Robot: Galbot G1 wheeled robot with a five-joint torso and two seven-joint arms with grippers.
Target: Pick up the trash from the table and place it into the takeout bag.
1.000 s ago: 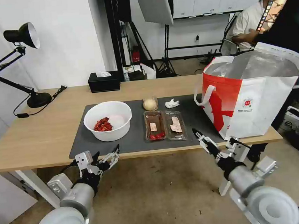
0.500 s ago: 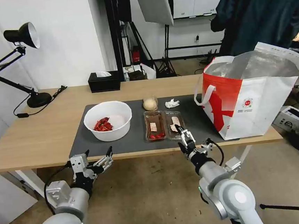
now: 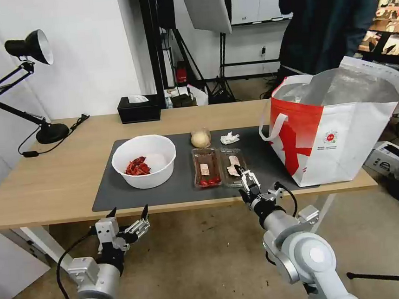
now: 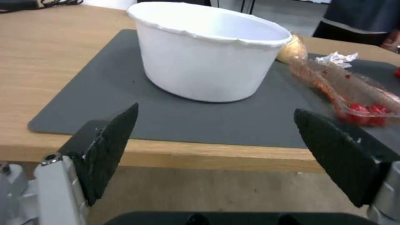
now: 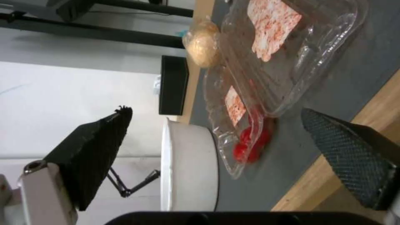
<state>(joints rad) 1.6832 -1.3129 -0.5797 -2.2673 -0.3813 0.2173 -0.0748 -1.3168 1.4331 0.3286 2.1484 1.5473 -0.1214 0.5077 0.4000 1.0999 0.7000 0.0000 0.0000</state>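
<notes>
Right gripper point(image 3: 247, 179) is wide open, empty, at the counter point(image 3: 48, 181) front edge just short of the clear hinged tray point(image 3: 219, 166). Bring one finger under the near rim and one over it, and close gently; the thin plastic will likely flex and slip. Tray lies open flat on the grey mat point(image 3: 179, 188), red bits inside, between the white bowl point(image 3: 144, 161) and the takeout bag point(image 3: 341, 123). Left gripper point(image 3: 127, 220) is open, empty, just in front of the counter edge.

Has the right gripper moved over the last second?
Yes. The right gripper has swung toward the robot's left, away from the takeout bag, to the near edge of the clear hinged food tray.
</notes>
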